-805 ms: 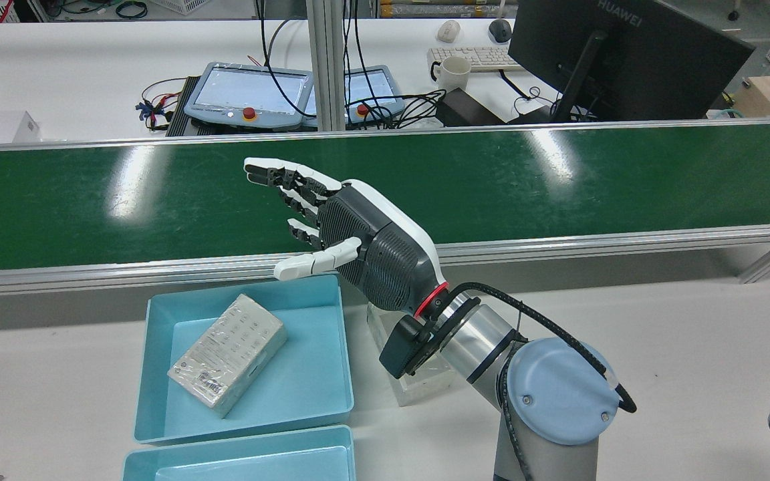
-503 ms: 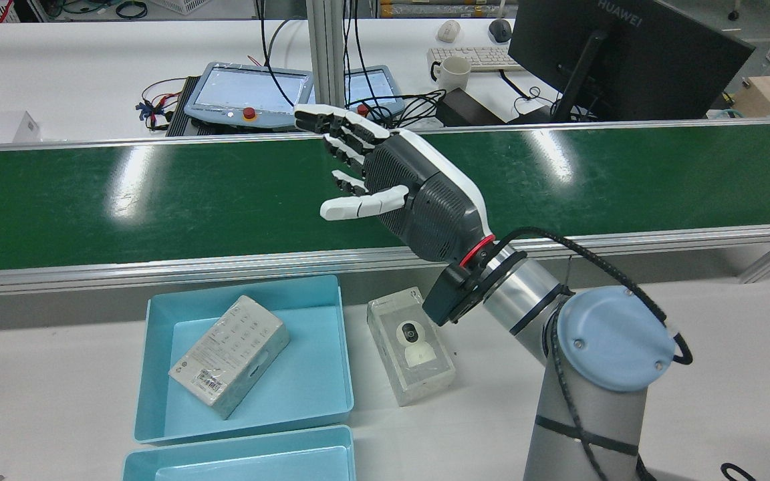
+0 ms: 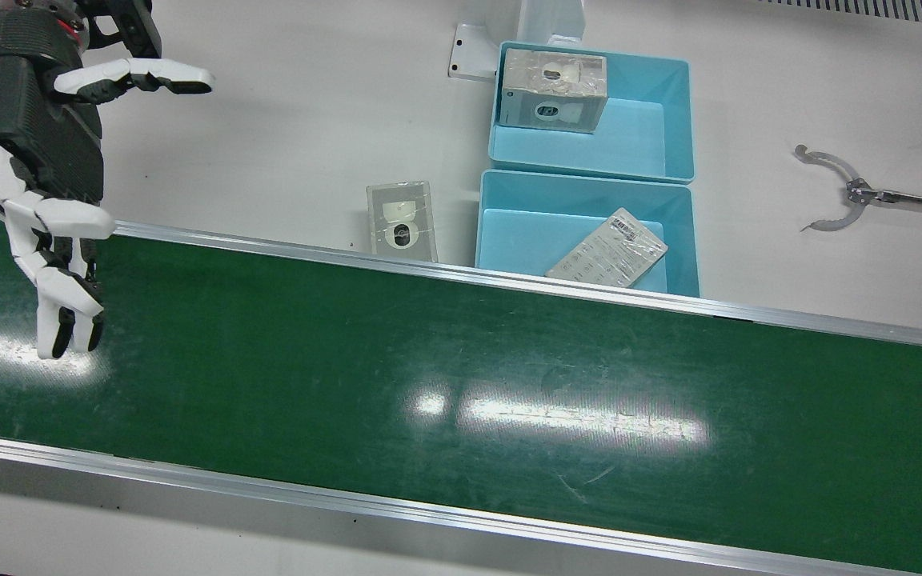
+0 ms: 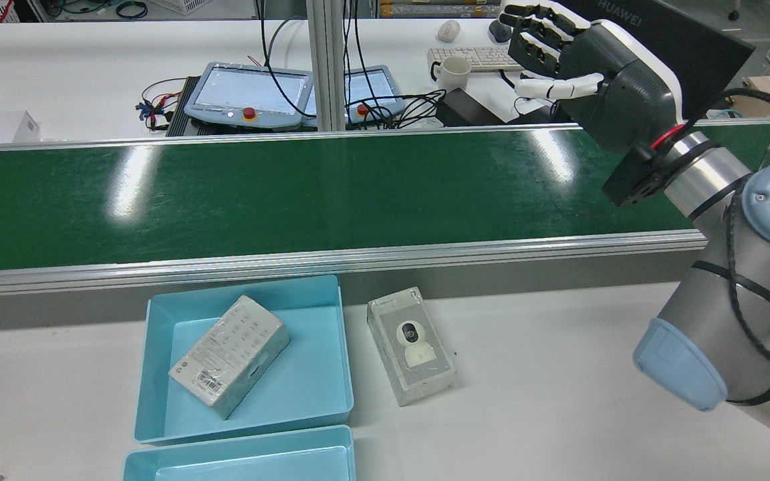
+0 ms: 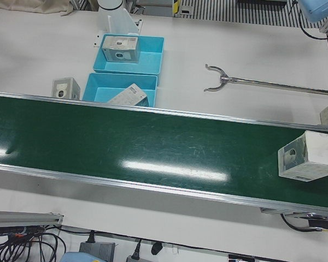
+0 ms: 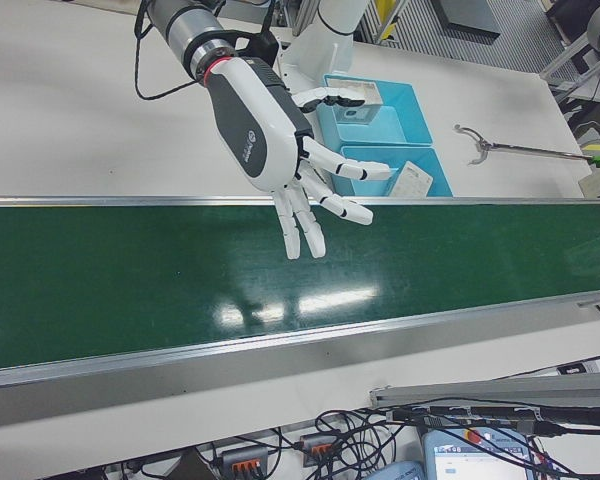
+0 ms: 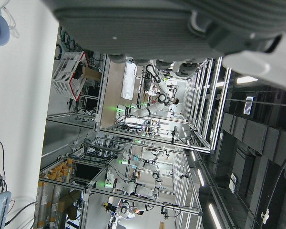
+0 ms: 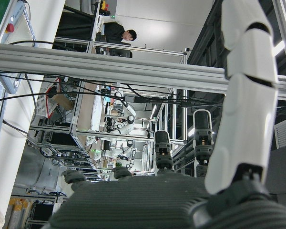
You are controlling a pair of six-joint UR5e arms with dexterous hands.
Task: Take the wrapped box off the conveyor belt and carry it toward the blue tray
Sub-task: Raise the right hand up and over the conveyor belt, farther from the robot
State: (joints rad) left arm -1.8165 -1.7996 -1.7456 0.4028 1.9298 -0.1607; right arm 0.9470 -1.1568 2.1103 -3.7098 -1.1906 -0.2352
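The wrapped box [image 5: 307,162] rides the far end of the conveyor belt [image 3: 461,384], ungrasped — the right hand [image 4: 585,63] hovers empty, fingers wide, so pickup and carry to the blue tray [image 4: 244,361] remain.

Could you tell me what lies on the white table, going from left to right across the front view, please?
Wrapped box lying on the table → two blue trays, each holding a box and sharing roughly the same span → metal grabber tool.
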